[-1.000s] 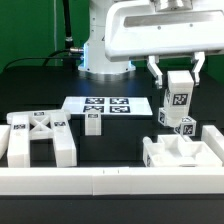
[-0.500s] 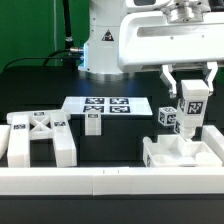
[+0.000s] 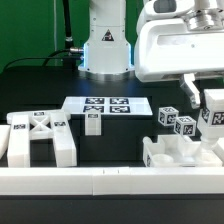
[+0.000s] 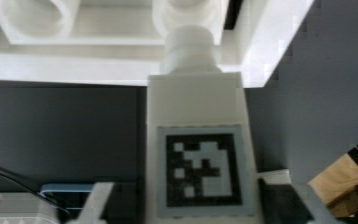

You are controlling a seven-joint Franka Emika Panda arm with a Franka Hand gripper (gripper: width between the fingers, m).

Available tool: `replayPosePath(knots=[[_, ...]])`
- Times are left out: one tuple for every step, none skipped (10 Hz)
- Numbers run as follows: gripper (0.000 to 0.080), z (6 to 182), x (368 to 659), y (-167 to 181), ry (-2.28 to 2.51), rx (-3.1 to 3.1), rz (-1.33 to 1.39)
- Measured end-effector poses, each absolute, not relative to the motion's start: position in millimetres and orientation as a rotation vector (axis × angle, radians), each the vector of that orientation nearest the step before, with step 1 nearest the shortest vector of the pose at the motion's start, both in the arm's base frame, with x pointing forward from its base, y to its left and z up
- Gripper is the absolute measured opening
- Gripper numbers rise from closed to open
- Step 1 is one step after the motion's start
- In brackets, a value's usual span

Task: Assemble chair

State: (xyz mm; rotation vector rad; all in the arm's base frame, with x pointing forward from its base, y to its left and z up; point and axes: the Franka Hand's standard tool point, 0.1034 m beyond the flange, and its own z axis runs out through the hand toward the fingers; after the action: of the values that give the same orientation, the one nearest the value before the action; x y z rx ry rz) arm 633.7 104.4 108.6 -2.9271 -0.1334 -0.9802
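Chair not yet joined, lying in loose white parts on the dark counter [image 3: 20, 85]. Nearest, behind the front rail [image 3: 100, 182]: X-ribbed panel [image 3: 38, 135] toward the exterior view's left, notched block [image 3: 172, 153] toward its right. Just beyond, a small tagged block [image 3: 93, 123] mid-counter and two tagged pieces [image 3: 168, 116] close behind the notched block. At the frame's right edge, gripper [image 3: 213, 100] with jaws clamped on a pegged leg [image 3: 213, 118], upright, peg end down over the white part in the wrist view. Farthest, the marker board [image 3: 105, 104]. Step in hand, apparently: bringing the leg to its seat. Next: lining peg with hole, then lowering straight, without tilt.
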Motion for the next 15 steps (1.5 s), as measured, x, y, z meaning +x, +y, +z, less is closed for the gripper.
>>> replayPosePath(knots=[[0.0287, 107.9, 633, 104, -0.133, -2.928, -0.978], [0.0287, 107.6, 633, 104, -0.133, -2.928, -0.977], [0.0287, 107.2, 634, 104, -0.139, -2.930, -0.978], [0.0287, 105.4, 636, 104, -0.153, -2.932, -0.980], [0.0287, 103.8, 637, 105, -0.155, -2.931, -0.980], [0.0287, 101.3, 637, 105, -0.154, -2.933, -0.976], [0.0287, 97.8, 636, 103, -0.153, -2.937, -0.969], [0.0287, 95.4, 635, 103, -0.153, -2.939, -0.964], [0.0287, 92.9, 634, 103, -0.153, -2.941, -0.959], [0.0287, 90.4, 633, 103, -0.153, -2.943, -0.954], [0.0287, 88.4, 632, 103, -0.153, -2.945, -0.952], [0.0287, 85.8, 631, 104, -0.156, -2.946, -0.949], [0.0287, 83.5, 630, 105, -0.156, -2.945, -0.951], [0.0287, 80.4, 630, 105, -0.157, -2.941, -0.969], [0.0287, 79.6, 630, 104, -0.156, -2.936, -0.993]])
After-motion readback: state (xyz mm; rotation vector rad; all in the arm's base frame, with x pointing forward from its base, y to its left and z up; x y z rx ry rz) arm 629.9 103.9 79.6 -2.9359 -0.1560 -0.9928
